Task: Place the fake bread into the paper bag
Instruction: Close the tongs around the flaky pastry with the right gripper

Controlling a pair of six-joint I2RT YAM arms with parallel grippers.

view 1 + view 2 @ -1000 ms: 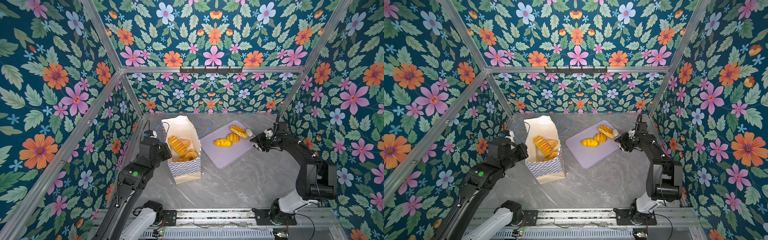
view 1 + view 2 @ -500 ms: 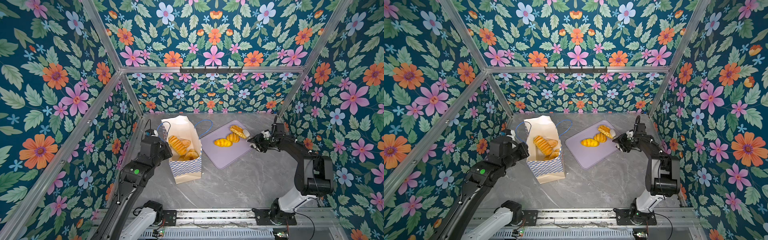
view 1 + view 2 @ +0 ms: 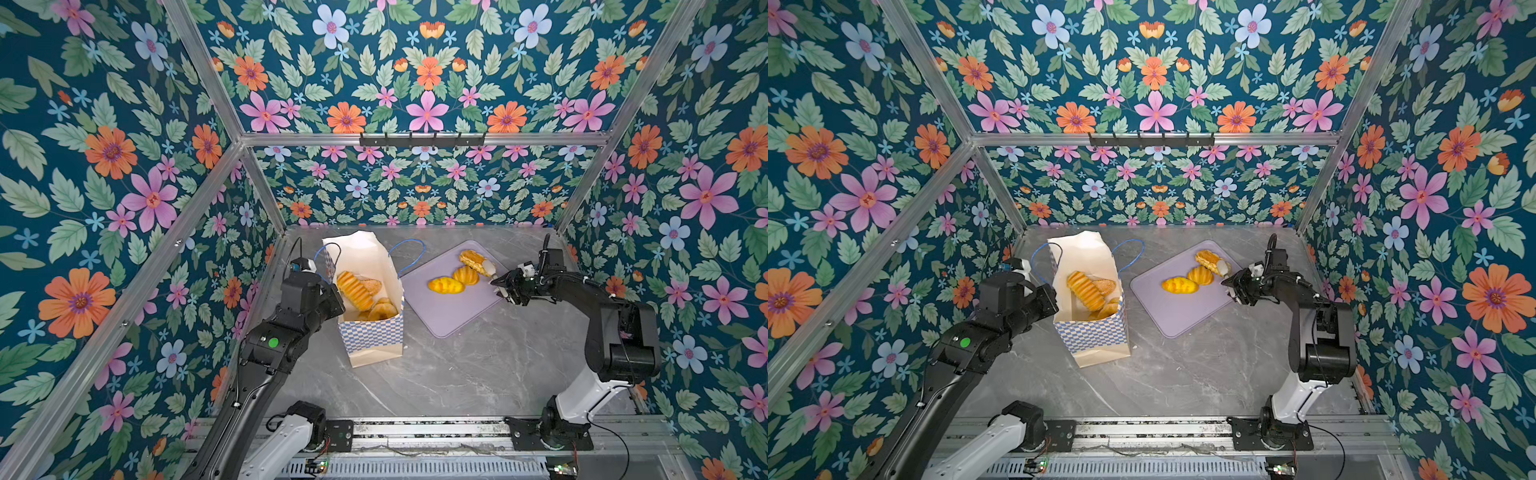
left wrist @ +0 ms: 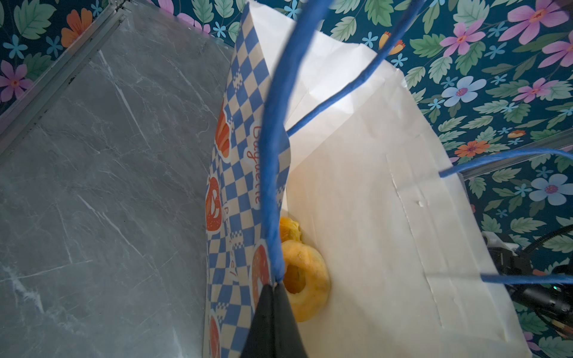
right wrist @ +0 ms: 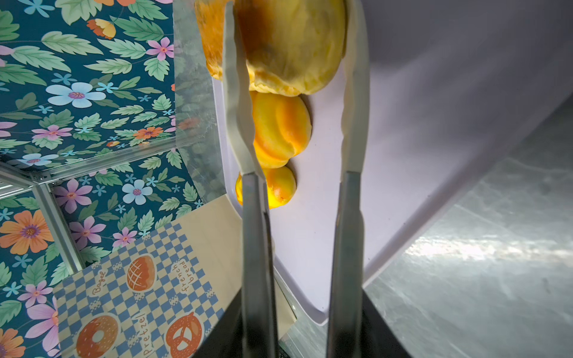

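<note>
The paper bag (image 3: 376,332) (image 3: 1098,336) stands open at the left of the table. Inside it lie a ribbed roll (image 3: 354,289), a bun (image 3: 370,284) and a ring (image 4: 305,279) of fake bread. My left gripper (image 4: 274,286) (image 3: 337,296) is shut on the bag's blue cord handle (image 4: 273,161) at the rim. My right gripper (image 5: 302,334) (image 3: 505,286) is shut on metal tongs (image 5: 257,248) with white tips. The tips flank the far loaf (image 5: 288,46) (image 3: 473,259) on the lavender tray (image 3: 453,309). Two more loaves (image 3: 465,275) (image 3: 446,285) lie beside it.
The tray (image 3: 1183,311) lies at an angle right of the bag on the grey marble table (image 3: 478,374). Floral walls with aluminium posts close in the back and both sides. A black hook rail (image 3: 422,140) hangs on the back wall.
My right arm has shifted a little and the tongs' tips have crept along the far loaf. The left gripper has kept its hold on the handle without moving.
</note>
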